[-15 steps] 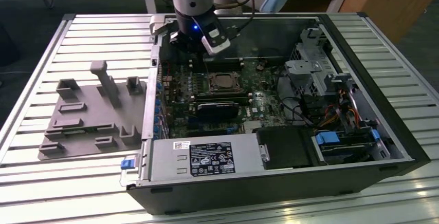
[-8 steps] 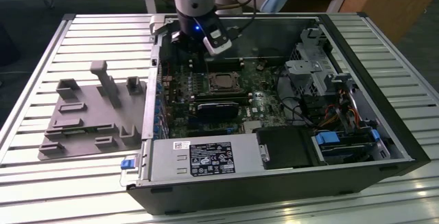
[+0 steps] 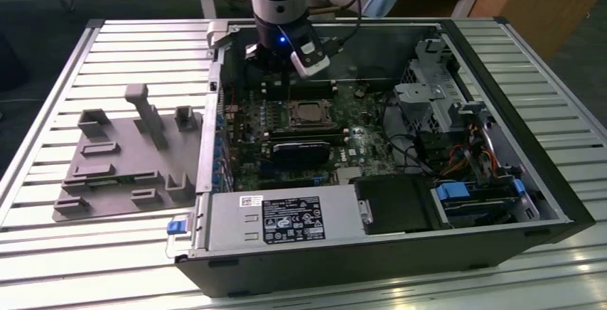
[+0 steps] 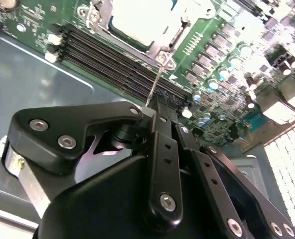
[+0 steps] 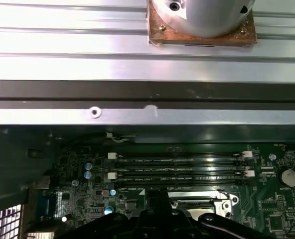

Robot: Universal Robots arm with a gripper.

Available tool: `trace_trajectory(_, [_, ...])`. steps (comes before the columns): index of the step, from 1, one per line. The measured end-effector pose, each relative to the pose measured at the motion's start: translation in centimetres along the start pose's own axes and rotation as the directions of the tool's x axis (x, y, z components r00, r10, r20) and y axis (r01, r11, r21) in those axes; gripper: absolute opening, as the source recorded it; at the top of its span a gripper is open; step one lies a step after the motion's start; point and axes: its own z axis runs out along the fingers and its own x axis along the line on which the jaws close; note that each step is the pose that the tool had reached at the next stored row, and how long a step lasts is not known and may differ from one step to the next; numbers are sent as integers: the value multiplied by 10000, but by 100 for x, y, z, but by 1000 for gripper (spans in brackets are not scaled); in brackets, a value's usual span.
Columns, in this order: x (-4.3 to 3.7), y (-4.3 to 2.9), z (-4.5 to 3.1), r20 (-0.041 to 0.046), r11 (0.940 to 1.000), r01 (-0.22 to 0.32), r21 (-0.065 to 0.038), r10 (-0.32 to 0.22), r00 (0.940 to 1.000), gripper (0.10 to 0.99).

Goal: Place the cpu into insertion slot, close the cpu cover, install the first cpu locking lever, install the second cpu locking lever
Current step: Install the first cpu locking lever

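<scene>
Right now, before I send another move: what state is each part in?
cpu: seated, silver top up.
cover: down around the cpu.
lever: raised off the board, unlatched, its end at the pincer tips.
pincer: shut on the lever, as far as the second wrist view shows.
memory slots: empty.
case: on its side, side panel off.
</scene>
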Motion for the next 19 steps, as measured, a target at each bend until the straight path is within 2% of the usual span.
trace_trajectory(7, [-131, 1, 15, -1, 10000, 0, 1, 0, 10000, 106])
trace_trajectory(14, [-134, 2, 17, 2, 10000, -1, 1, 1, 10000, 106])
trace_trajectory(17, [-130, -5, 41, 108, 10000, 27, 13, -27, 9999, 106])
trace_trajectory(19, [-124, -10, 58, 230, 10000, 58, 28, -59, 9997, 106])
